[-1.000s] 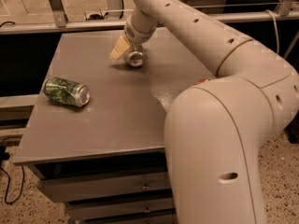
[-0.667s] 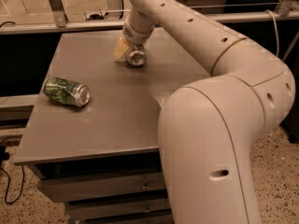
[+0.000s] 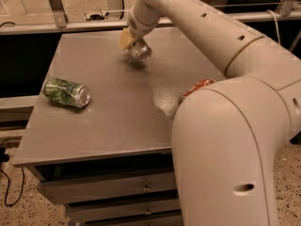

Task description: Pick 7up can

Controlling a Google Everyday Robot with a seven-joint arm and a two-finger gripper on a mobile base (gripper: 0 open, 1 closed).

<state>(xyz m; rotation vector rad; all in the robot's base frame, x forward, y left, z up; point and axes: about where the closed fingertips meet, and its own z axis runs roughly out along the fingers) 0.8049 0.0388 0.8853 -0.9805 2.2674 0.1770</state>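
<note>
The 7up can (image 3: 140,52), small and silvery-grey with a silver end facing me, is at the far middle of the grey table (image 3: 108,126). My gripper (image 3: 133,44) reaches down from the arm above and is shut on the can. One yellowish finger (image 3: 125,38) shows on the can's left side. The can hangs tilted just above the tabletop, with a shadow under it.
A dark green patterned can (image 3: 67,92) lies on its side at the table's left. An orange-red can (image 3: 198,86) lies at the right, mostly hidden behind my arm's big white body (image 3: 225,154). Drawers (image 3: 117,187) sit under the table. Metal rails stand behind it.
The gripper and the 7up can have risen slightly off the tabletop. The green can has not moved.
</note>
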